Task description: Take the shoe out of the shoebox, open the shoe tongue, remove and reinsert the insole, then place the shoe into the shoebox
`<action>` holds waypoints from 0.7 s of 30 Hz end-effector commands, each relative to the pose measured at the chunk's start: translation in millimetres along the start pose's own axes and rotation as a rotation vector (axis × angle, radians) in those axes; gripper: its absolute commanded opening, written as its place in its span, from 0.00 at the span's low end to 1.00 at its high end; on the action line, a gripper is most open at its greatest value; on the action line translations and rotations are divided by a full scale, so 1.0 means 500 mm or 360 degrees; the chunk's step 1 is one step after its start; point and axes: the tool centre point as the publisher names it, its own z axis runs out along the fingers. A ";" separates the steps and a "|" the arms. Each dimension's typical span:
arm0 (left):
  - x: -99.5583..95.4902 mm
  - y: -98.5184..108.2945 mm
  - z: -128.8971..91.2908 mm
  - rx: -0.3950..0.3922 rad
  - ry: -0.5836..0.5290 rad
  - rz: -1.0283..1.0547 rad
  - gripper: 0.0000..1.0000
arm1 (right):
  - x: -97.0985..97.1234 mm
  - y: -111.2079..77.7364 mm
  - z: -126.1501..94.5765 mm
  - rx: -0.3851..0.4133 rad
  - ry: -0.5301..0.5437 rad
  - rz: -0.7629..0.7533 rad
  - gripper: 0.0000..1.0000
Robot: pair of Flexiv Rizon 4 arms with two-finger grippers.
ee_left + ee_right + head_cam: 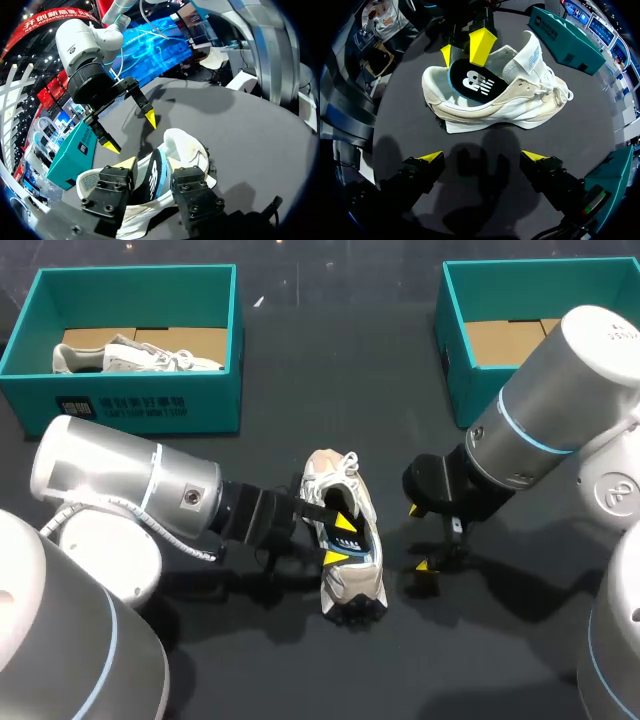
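The shoe (325,480) is out of its box and sits on the dark table (250,465) near the middle, between the two arms, its laced front pointing toward the far side and its heel toward the robot. Its tongue is pulled up and forward, which leaves the mouth wide open. The insole (470,80), black with a pale blue edge, is raised at the heel end and stands tilted out of the opening rather than lying flat inside. The left gripper (340,540) comes in from the left and reaches into the shoe's mouth, one yellow-tipped finger on each face of the insole, not yet closed on it. The right gripper (484,157) hangs just beside the shoe on its right flank, apart from it, its fingers spread wide with only bare table between them. At the far left of the table stands a teal shoebox (140,405) with a second white shoe (135,358) lying in it on brown cardboard. A second teal box (455,370) is at the far right, with brown cardboard showing in it.
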 end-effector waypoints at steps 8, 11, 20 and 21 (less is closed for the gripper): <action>-0.002 0.016 -0.070 -0.0053 0.0251 0.0004 0.37 | 0.011 -0.087 -0.100 0.0076 -0.0022 0.0110 1.00; -0.005 0.024 -0.088 -0.0047 0.0318 0.0002 0.36 | 0.009 -0.099 -0.110 0.0081 -0.0019 0.0119 1.00; -0.022 0.036 -0.157 -0.0041 0.0488 0.0053 0.35 | -0.005 -0.122 -0.132 0.0103 0.0018 0.0134 1.00; -0.023 0.035 -0.166 -0.0042 0.0509 0.0065 0.34 | -0.007 -0.126 -0.134 0.0107 0.0021 0.0136 1.00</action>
